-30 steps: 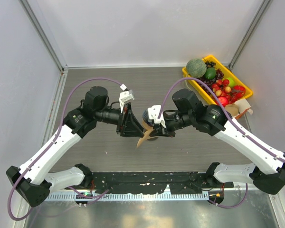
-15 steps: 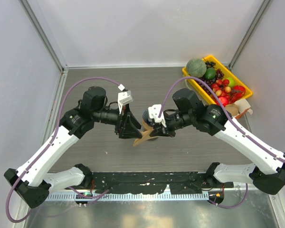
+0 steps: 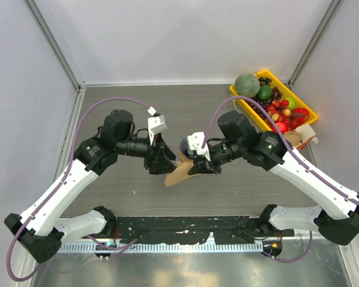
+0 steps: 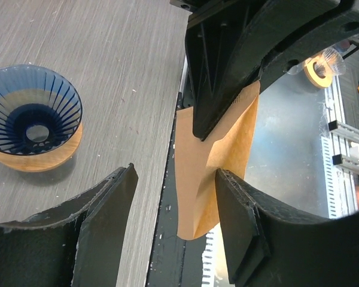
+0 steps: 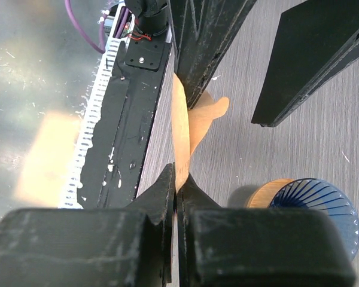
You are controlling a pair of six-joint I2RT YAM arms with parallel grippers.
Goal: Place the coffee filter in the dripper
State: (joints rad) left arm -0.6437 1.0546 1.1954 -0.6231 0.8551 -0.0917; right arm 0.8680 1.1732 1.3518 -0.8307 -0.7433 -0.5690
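Reaching in from the left, my left arm (image 3: 78, 173) stretches toward the middle of the grey wood-grain table (image 3: 125, 191). My left jaws are released, their two black fingers (image 4: 102, 239) spread wide. In the left wrist view the lower half of the coffee filter (image 4: 212, 167) hangs in the gap between them. It is close against one finger, but I cannot tell whether it touches.

The coffee filter is a flat tan paper fan. It is held in the air above the table with its broad end hanging toward the near edge. From above it shows as a tan wedge (image 3: 180, 173) between my two wrists.

Just beyond it the dripper (image 4: 33, 113) stands upright on the table: a dark blue cone with ribbed walls and a round hole at the bottom. It sits on an orange-brown round base (image 4: 36, 158). The coffee filter is beside the dripper, apart from it and not inside it.

My right jaws are clenched on the top edge of the coffee filter. In the right wrist view the paper (image 5: 197, 122) runs edge-on out from between the closed fingers (image 5: 161, 197). My right arm (image 3: 305, 179) comes in from the right.

At the far right corner stands a yellow tray (image 3: 234, 92) heaped with fruit, with a green melon (image 3: 247, 85) at its far end.
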